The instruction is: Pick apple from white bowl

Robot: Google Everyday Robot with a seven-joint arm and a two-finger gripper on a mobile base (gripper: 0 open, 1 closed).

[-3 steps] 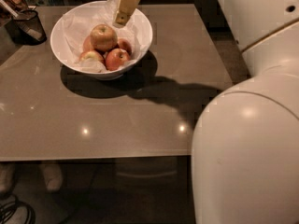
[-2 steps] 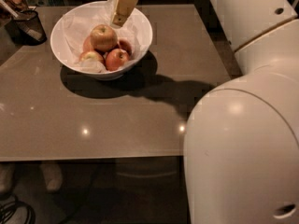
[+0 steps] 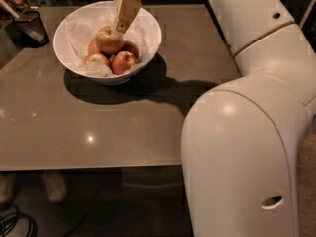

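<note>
The white bowl (image 3: 149, 32), lined with crumpled white paper, stands at the far left of the grey table. The apple (image 3: 108, 40), large and yellow-gold with a reddish blush, lies on top of the fruit in the bowl. My gripper (image 3: 120, 27) reaches down from the top of the view into the bowl. Its tip is right at the apple's upper right side. The upper part of the gripper is cut off by the frame's edge.
Smaller red apples (image 3: 124, 62) lie lower in the bowl. A small dark mesh cup (image 3: 30, 26) stands at the table's far left corner. My white arm (image 3: 247, 112) fills the right side. The table's near edge (image 3: 89, 166) runs across, with shoes (image 3: 52, 185) beneath.
My gripper has come down and slightly left, from just above and right of the apple to the top of the apple. My arm's white body has swung further left into view.
</note>
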